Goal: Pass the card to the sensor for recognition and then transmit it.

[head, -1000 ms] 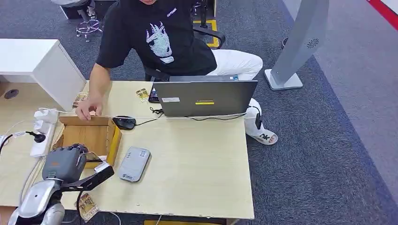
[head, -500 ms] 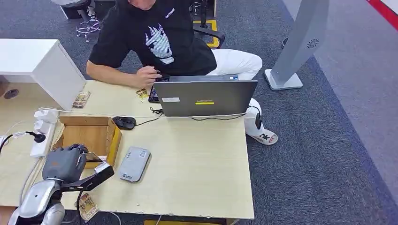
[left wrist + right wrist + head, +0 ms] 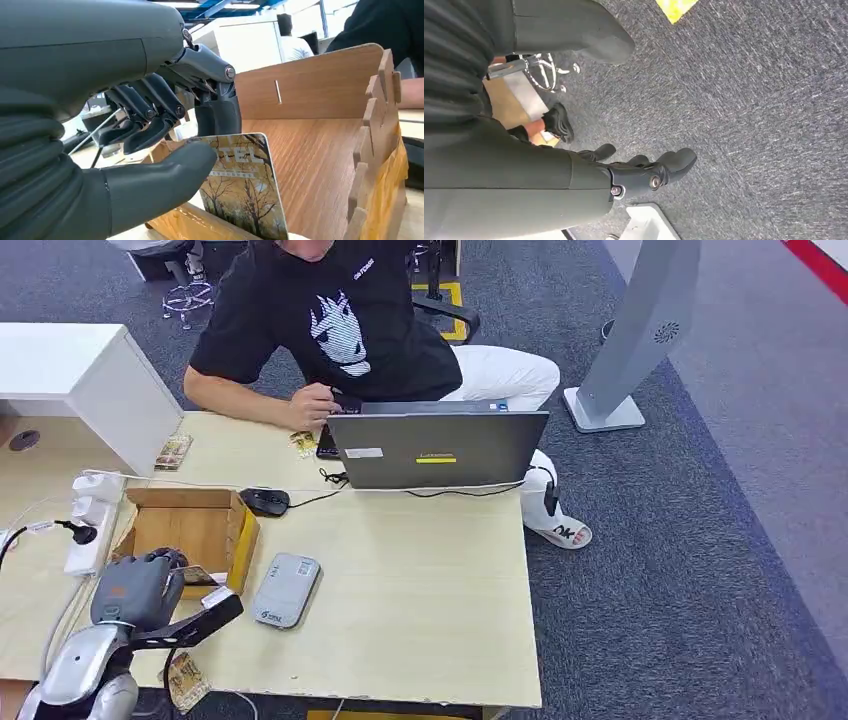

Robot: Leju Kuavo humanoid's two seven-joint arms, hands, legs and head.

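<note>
A light wooden table (image 3: 420, 590) carries, in descending size, a grey laptop (image 3: 437, 448) with a person (image 3: 340, 320) seated behind it, an open-topped wooden box (image 3: 195, 525), a grey sensor (image 3: 285, 589), a white power strip (image 3: 88, 530) and a black mouse (image 3: 265, 502). The box has slotted plywood walls; its floor is bare wood as far as the left wrist view shows. The left robot hand (image 3: 140, 588) sits at the box's near edge, thumb (image 3: 165, 175) and a dark finger (image 3: 218, 112) pinching the card (image 3: 242, 192), other fingers curled above. The card stands nearly upright over the near wall, printed with bare trees on a yellow-orange ground and partly hidden pale lettering. A second, similar card (image 3: 173, 452) lies near the table's far edge. The right robot hand (image 3: 644, 175) hangs over grey carpet (image 3: 749, 100), fingers loosely apart, holding nothing.
</note>
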